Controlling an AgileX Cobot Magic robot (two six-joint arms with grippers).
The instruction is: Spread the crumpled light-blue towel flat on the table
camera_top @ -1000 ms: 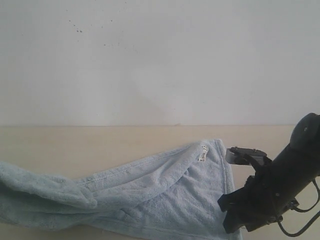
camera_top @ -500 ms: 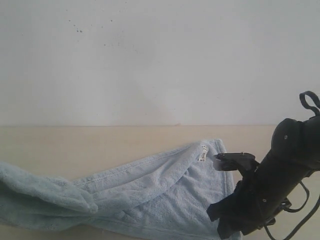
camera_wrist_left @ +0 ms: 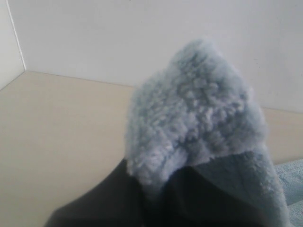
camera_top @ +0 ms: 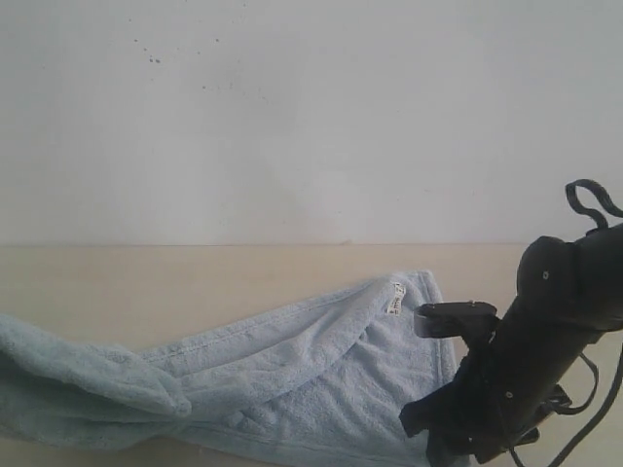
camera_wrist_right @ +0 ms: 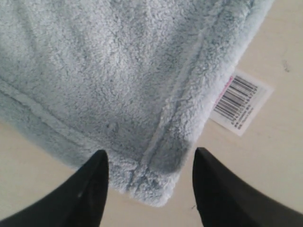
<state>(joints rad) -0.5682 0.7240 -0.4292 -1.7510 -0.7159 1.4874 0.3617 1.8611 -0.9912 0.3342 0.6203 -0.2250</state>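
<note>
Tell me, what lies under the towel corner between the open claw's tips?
Only the beige table shows around the towel corner; a barcode tag pokes out. Anything beneath the cloth is covered.

barcode tag (camera_wrist_right: 241, 101) at corner of towel (camera_wrist_right: 118, 71): black barcode, digits beneath and pink print alongside too small to read | hem tag (camera_top: 395, 298): white, faint marks, illegible

The towel (camera_top: 311, 350), pale light-blue fluffy terry with a stitched hem, lies crumpled on the smooth beige table (camera_top: 195, 277); one end is held up off the table by my left gripper; the other spreads flatter, its white tag (camera_top: 395, 297) showing at the hem.
</note>
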